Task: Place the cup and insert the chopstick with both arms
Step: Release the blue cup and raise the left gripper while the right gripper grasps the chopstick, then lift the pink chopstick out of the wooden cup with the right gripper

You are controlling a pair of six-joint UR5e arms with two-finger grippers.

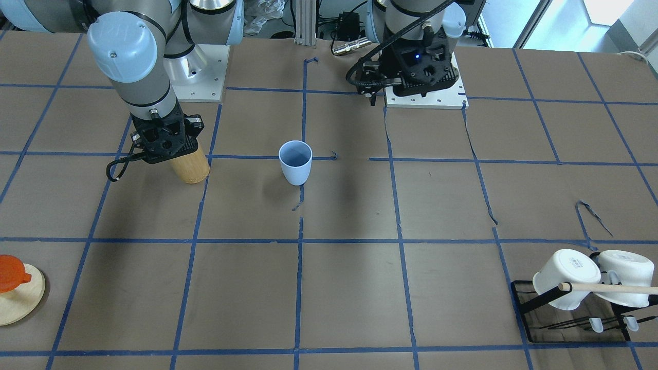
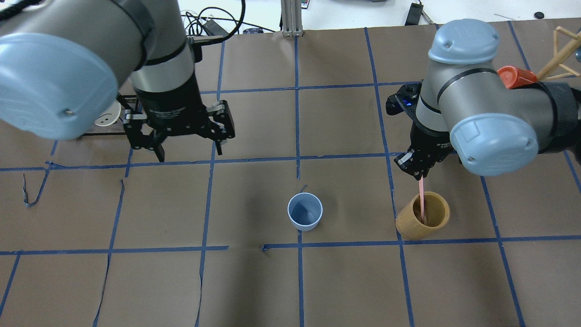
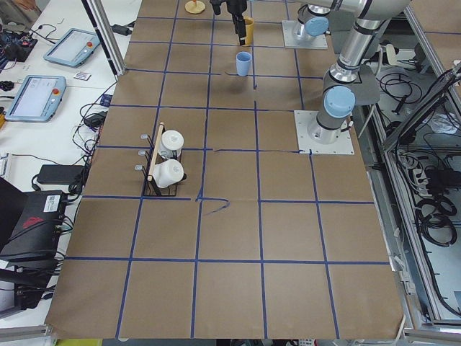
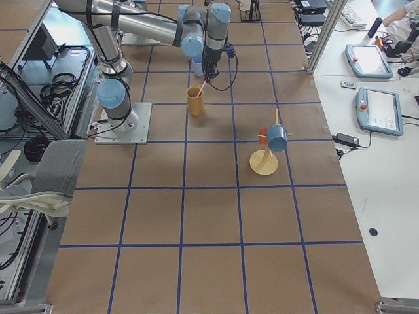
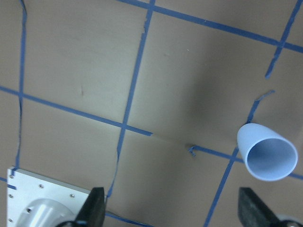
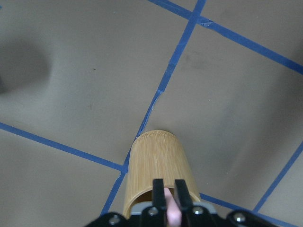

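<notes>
Front-facing view: the blue cup [image 1: 295, 163] is standing upright at centre frame, well apart from both arms; placement is judged complete.

Overhead view: the left gripper [image 2: 188, 150] is hanging at upper left, jaws spread wide and empty. The right gripper [image 2: 420, 175], at centre right, is pinching a pink chopstick [image 2: 422, 200] whose lower end is sitting inside the bamboo holder [image 2: 423, 222].

Right wrist view: the jaws are standing narrow on the chopstick (confirming the grip).

Insertion is judged in hand. The next move calls for opening the right gripper, leaving the chopstick in the bamboo holder and moving away.
</notes>
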